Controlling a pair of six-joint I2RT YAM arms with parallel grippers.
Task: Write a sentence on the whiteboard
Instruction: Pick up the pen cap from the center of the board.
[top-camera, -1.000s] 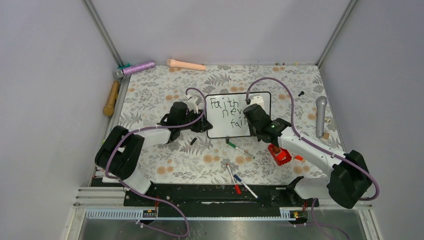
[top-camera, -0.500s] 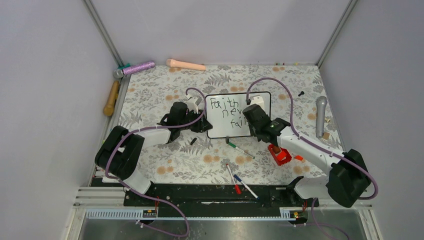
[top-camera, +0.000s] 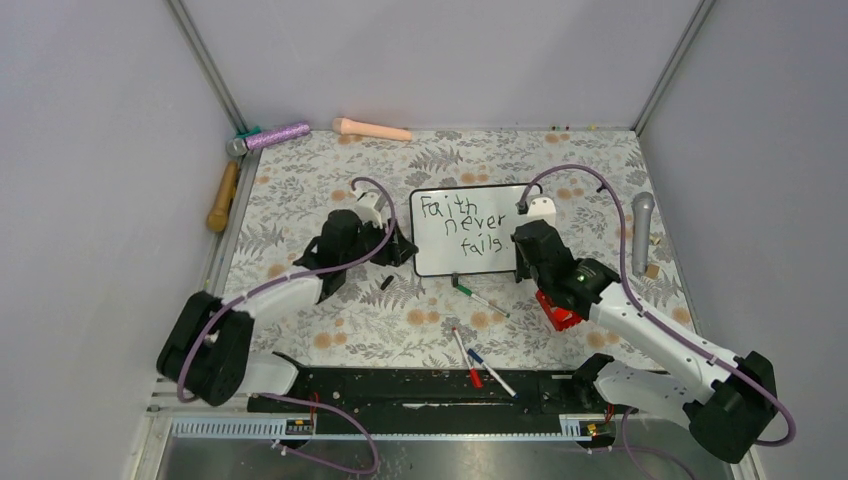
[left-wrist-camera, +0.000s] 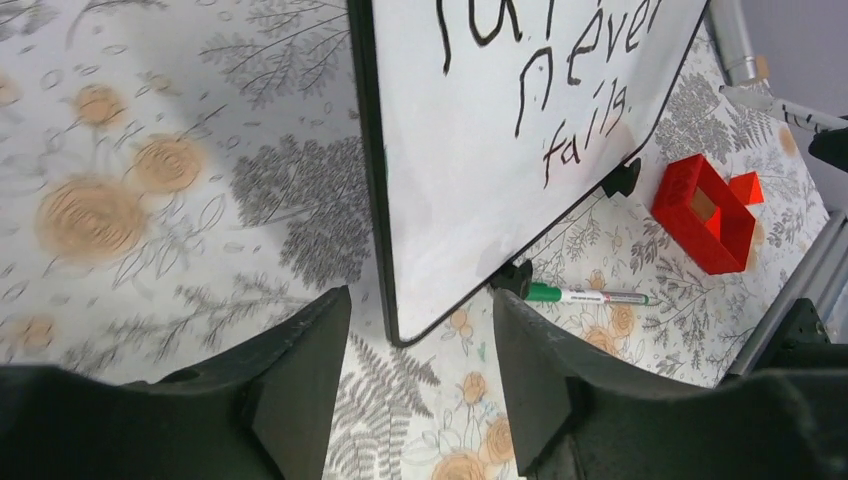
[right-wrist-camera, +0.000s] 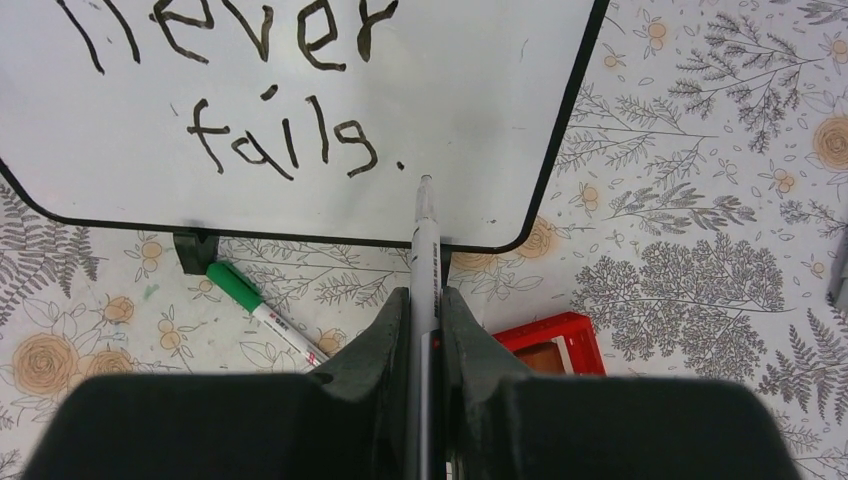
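On the flowered bench (top-camera: 330, 180), the whiteboard (top-camera: 440, 255) sits near the middle, with the sentence (top-camera: 465, 225) "Faith never fails." across it in three lines. The left tool (left-wrist-camera: 420, 330) gapes at its near left corner, gripping nothing. The right tool (right-wrist-camera: 425, 300) is clenched on a marker (right-wrist-camera: 424, 230), tip just beside the full stop.

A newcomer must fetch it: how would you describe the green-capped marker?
Find the whiteboard standing mid-table. Just before its near edge lies the green-capped marker, cap beside the board's foot. The red-capped marker and blue-capped marker lie nearer the arm bases.
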